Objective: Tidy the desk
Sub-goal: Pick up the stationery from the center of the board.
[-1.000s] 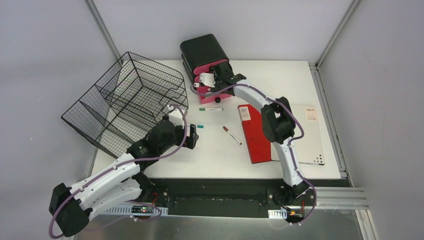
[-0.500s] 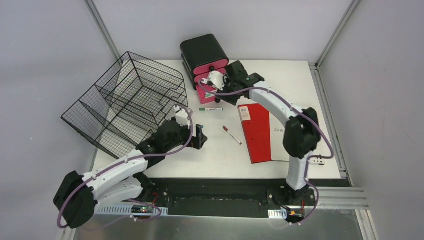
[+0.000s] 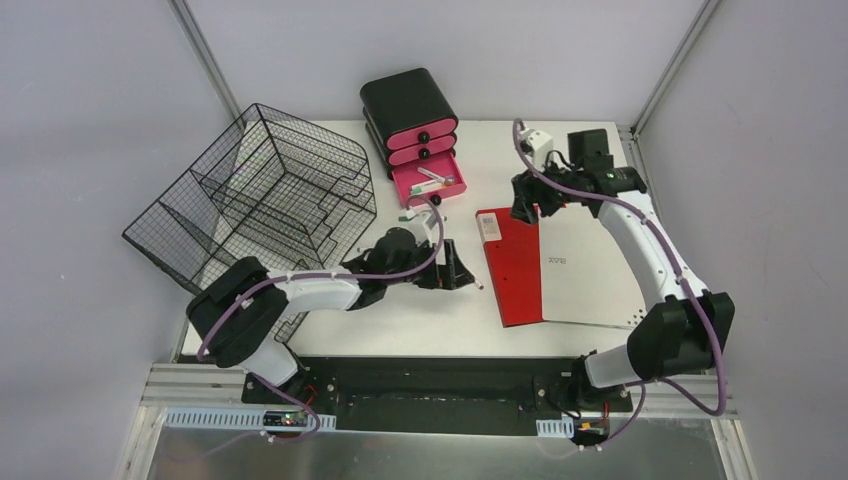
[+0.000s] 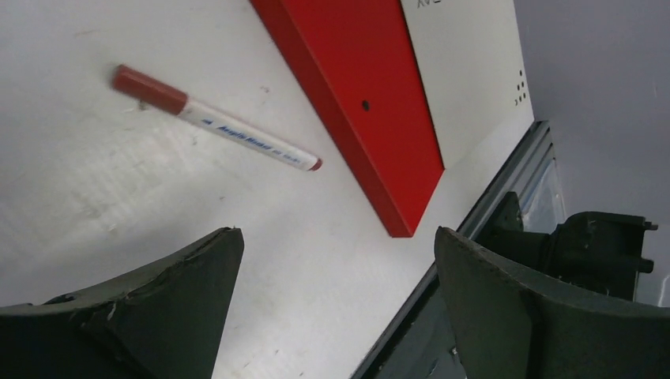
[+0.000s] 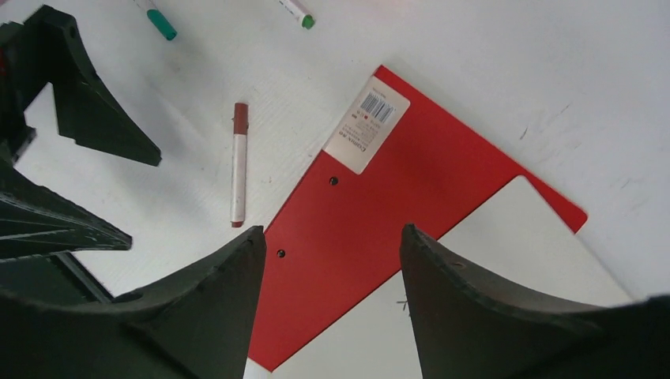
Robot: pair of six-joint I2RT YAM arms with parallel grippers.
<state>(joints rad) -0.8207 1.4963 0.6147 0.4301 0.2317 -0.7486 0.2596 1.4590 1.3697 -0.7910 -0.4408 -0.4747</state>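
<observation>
Desk surface (image 3: 420, 310) lies beneath both arms and carries every item in view. Change noted: the right hand (image 3: 522, 205), at the pink drawer unit (image 3: 410, 105) a second ago, has pulled clear and now hangs over the far corner of the red-and-white notebook (image 3: 560, 270). Its fingers stand apart with nothing between them. The bottom drawer (image 3: 432, 183) it left stands open, with what look like markers lying inside. Several items appear stowed and the drawer is ready for more. The left hand (image 3: 458, 272) has swung away from the wire basket (image 3: 260, 200) and now sits low over the surface, spread wide and empty. The red marker (image 4: 213, 130) lies just beyond its fingertips, not yet between them, and is judged the likely next pickup. Two green markers (image 5: 162, 24) (image 5: 299, 14) lie loose on the far side of this hand, toward the drawer. Edges: the notebook's red border runs just past the marker from the left hand, limiting overshoot. The metal-framed near edge lies close on the hand's other flank. Bare surface shows on both sides of the marker, room enough for the fingers. With the right hand well apart, the way to the drawer appears unobstructed.
</observation>
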